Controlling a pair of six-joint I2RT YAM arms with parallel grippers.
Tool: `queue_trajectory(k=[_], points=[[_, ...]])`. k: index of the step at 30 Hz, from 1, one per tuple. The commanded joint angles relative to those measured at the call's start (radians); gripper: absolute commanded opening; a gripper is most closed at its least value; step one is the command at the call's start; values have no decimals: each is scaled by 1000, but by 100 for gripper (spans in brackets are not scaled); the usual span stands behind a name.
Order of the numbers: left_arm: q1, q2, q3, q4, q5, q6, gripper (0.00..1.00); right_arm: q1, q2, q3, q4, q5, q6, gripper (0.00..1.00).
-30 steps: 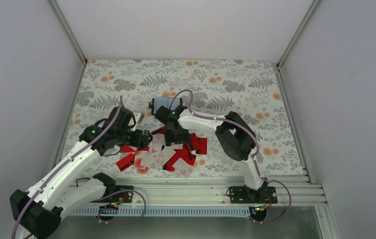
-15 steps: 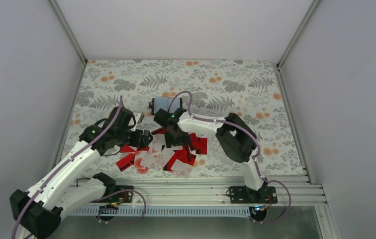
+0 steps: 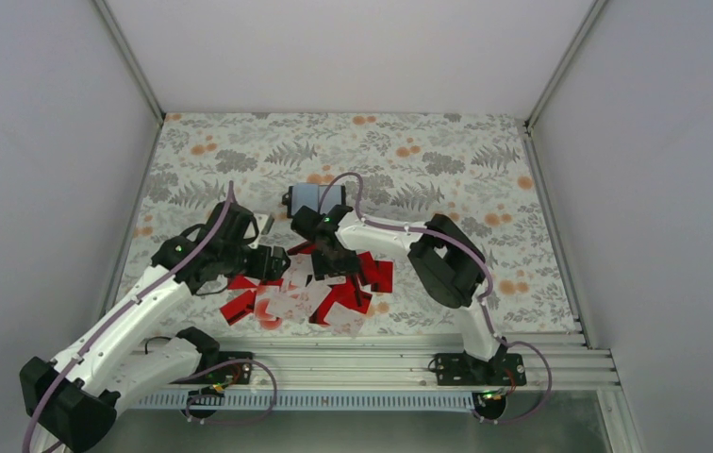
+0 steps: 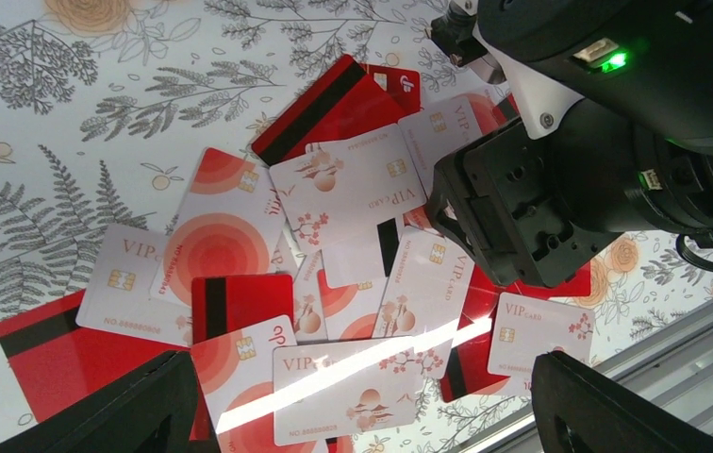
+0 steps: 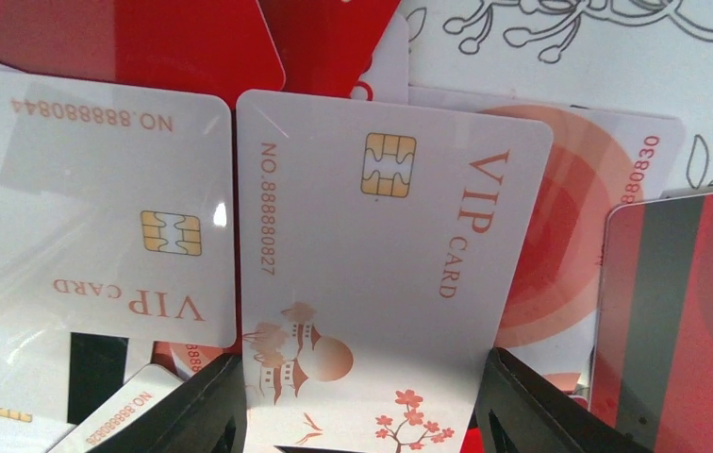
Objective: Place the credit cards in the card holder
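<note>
I see the left pincer (image 4: 367,406) wide open above the card heap (image 3: 310,288) on the counter (image 3: 447,151). The right pincer (image 5: 357,411) straddles one white card (image 5: 372,274); gripping or not, I cannot tell. The card holder (image 3: 307,198) lies just beyond the heap.

The credit cards (image 4: 348,184) are dark-striped red or red-marked white, on a cloth (image 3: 240,151) of grey ferns and orange flowers.

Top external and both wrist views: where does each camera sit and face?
Top external: above and behind the bases, facing down over the table; both arms show.
Left wrist: on the left gripper, facing down at the credit cards; own fingertips at bottom.
Right wrist: on the right gripper, close above a white VIP card; own fingers flank it.
Shared: top and left wrist both show the right gripper.
</note>
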Motion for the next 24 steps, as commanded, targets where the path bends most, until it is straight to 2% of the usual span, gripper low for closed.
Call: queue_trajectory(k=[1, 7, 18, 24], points=[[-2, 6, 24, 15, 44, -27, 88, -6, 7, -15, 19, 31, -1, 49], [-2, -3, -32, 149, 183, -166, 88, -23, -77, -54, 77, 15, 2, 49], [1, 77, 14, 190, 141, -222, 88, -49, -235, -167, 201, -9, -7, 51], [10, 112, 32, 212, 144, -247, 83, -59, -296, -188, 263, -64, -33, 53]])
